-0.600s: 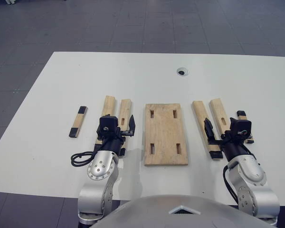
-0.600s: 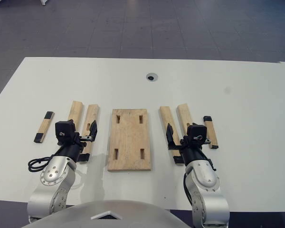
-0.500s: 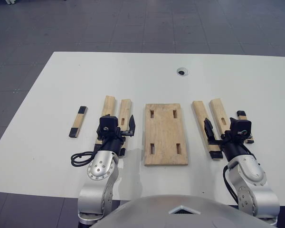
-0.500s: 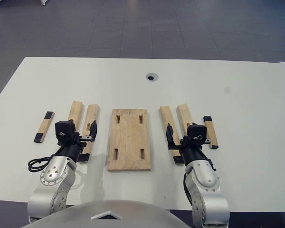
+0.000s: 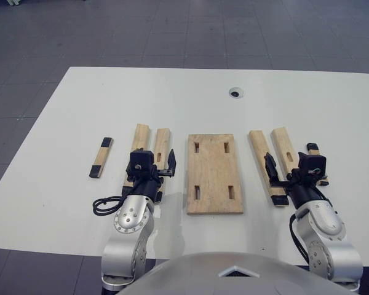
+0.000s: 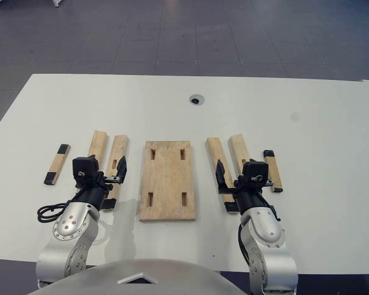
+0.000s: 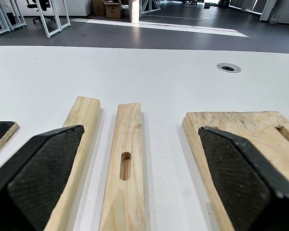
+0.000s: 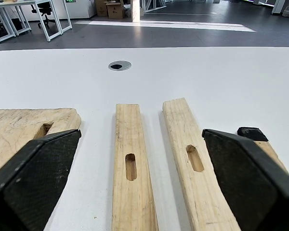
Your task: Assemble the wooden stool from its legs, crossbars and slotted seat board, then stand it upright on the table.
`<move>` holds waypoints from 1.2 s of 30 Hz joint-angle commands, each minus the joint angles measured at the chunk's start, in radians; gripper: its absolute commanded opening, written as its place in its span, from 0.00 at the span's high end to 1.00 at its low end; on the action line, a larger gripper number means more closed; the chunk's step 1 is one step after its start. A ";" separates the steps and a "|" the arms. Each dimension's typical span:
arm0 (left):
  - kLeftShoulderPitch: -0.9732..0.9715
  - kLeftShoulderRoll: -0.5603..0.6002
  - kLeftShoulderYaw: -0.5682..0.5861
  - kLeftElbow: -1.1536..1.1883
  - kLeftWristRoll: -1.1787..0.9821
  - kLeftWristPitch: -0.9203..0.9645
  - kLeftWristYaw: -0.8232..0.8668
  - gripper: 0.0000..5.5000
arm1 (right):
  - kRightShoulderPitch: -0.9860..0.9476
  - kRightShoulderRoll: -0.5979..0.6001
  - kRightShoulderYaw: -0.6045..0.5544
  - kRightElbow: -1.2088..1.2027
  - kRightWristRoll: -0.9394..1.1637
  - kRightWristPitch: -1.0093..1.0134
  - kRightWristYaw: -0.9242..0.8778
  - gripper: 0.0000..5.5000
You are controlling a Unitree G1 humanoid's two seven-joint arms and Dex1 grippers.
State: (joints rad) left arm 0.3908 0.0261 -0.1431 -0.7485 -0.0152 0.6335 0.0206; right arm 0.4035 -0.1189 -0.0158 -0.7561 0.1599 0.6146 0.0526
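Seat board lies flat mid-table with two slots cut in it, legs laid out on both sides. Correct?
Not two: the seat board has four slots, one near each corner, as the left eye view shows. It does lie flat on the table, with the left legs and the right legs laid out on either side.

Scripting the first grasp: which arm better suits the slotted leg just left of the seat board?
Left: its open end effector straddles that pale slotted wooden leg; the right end effector sits to the right of the wooden seat board.
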 commanded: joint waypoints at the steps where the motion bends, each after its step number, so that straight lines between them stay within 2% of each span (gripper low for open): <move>1: 0.011 -0.013 -0.008 -0.008 0.011 0.005 0.021 0.19 | -0.020 -0.011 -0.024 0.009 0.032 0.016 0.027 0.15; 8: 0.026 -0.023 -0.022 -0.014 0.017 0.006 0.033 0.19 | -0.237 -0.044 -0.201 0.007 0.156 0.146 0.017 0.15; 13: 0.038 -0.029 -0.024 -0.016 0.023 -0.001 0.039 0.19 | -0.307 -0.207 -0.322 0.185 0.239 0.230 0.155 0.15; 17: 0.042 -0.026 -0.014 -0.012 0.021 -0.008 0.034 0.19 | -0.341 -0.312 -0.401 0.353 0.238 0.192 0.223 0.15; 30: 0.044 -0.027 -0.011 -0.005 0.023 -0.019 0.034 0.19 | -0.162 -0.324 -0.383 0.590 0.201 0.026 0.331 0.15; 36: 0.044 -0.023 -0.013 -0.005 0.023 -0.019 0.031 0.19 | -0.082 -0.332 -0.313 0.661 0.174 -0.018 0.400 0.15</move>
State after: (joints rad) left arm 0.4305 0.0009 -0.1537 -0.7527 0.0043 0.6190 0.0509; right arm 0.2710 -0.4503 -0.3728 -0.1487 0.3518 0.5746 0.4238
